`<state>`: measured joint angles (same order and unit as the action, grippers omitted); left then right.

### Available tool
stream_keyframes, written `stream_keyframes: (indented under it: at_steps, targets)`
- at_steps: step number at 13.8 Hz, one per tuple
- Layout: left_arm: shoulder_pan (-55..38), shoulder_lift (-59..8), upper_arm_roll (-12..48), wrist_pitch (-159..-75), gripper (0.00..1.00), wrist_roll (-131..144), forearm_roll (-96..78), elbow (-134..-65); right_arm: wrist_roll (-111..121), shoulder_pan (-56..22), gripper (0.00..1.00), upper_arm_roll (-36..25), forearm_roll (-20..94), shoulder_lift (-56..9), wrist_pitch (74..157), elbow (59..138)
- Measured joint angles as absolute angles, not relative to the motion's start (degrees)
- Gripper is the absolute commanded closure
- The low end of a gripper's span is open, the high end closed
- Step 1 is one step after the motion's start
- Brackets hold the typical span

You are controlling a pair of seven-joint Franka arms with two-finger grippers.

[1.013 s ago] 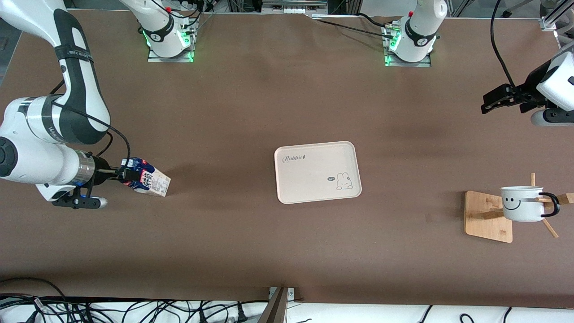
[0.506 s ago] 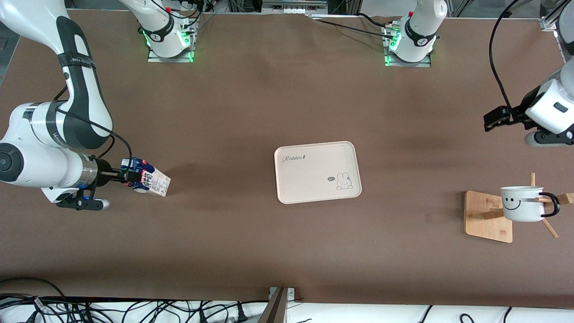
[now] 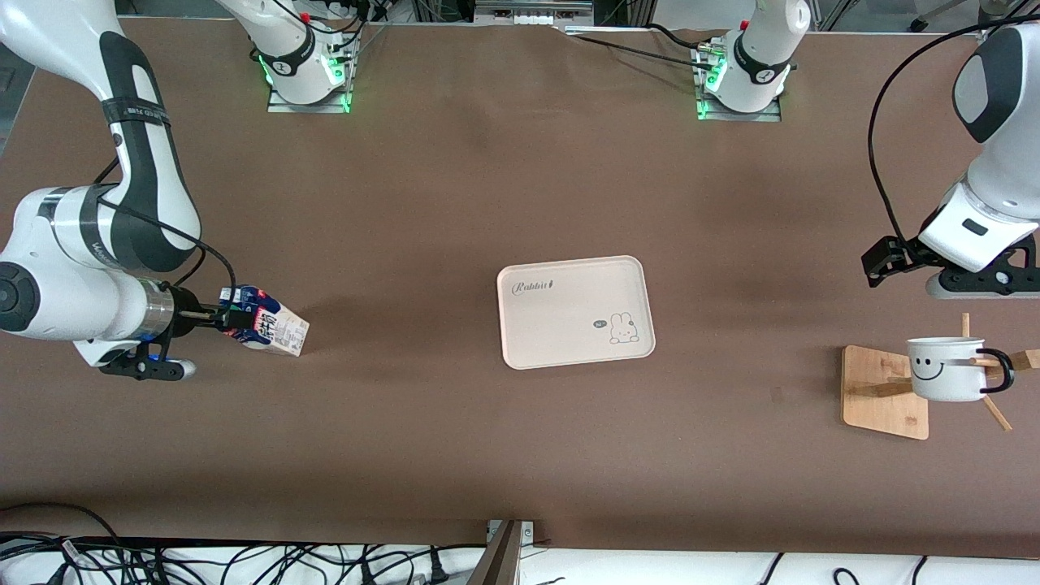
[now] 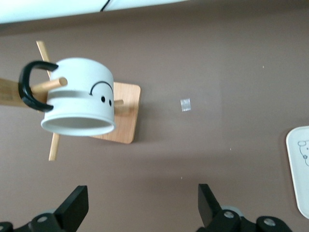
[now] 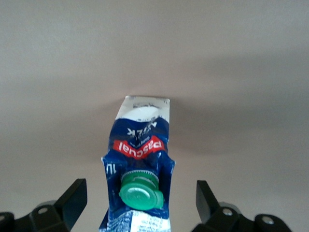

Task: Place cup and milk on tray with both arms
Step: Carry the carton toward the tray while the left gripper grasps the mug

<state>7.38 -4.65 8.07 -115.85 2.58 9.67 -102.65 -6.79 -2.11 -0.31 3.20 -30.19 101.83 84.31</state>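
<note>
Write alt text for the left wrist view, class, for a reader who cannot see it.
A white cup with a black smiley face hangs by its black handle on a wooden peg rack standing on the brown table. The left gripper hovers over the table beside it, fingers open; a corner of the cream tray shows at the edge.

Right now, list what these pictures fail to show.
1. Tray: left wrist view's edge cuts off all but a corner.
2. Milk: right wrist view's edge cuts its near end; print too small in front view.
3. Rack: cup hides where its pegs join, front view.
4. Right gripper, open around the milk, and left gripper, open over table: wrist views' edges cut their bodies.
</note>
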Motion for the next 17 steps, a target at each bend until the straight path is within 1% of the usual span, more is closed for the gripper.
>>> stream_keyframes:
  at_steps: [5,7,10,12,15,17]
  targets:
    - [7.40,-5.75,7.56,-121.25,0.00,1.80,9.68,-105.47,-6.79,-2.11,0.00,-0.31,3.20,-30.29,100.05,84.31]
    - [7.46,-5.80,7.07,-126.67,0.00,1.81,9.68,-107.72,-6.79,-1.85,0.00,-0.32,3.20,-30.30,100.02,84.30]
    - [7.63,-5.83,4.79,-137.20,0.00,1.81,9.68,-113.36,-6.79,-1.41,0.00,-0.35,3.20,-30.44,99.84,84.31]
    - [7.66,-5.84,4.13,-140.30,0.00,2.01,9.68,-115.68,-6.79,-1.43,0.00,-0.35,3.20,-30.82,99.78,84.32]
    - [7.65,-5.81,4.10,-142.55,0.00,2.60,9.68,-116.42,-6.79,-1.42,0.00,-0.35,3.20,-31.43,99.76,84.33]
    - [7.64,-5.81,3.78,-149.38,0.00,2.92,9.68,-119.17,-6.79,-1.42,0.00,-0.35,3.20,-31.96,99.76,84.33]
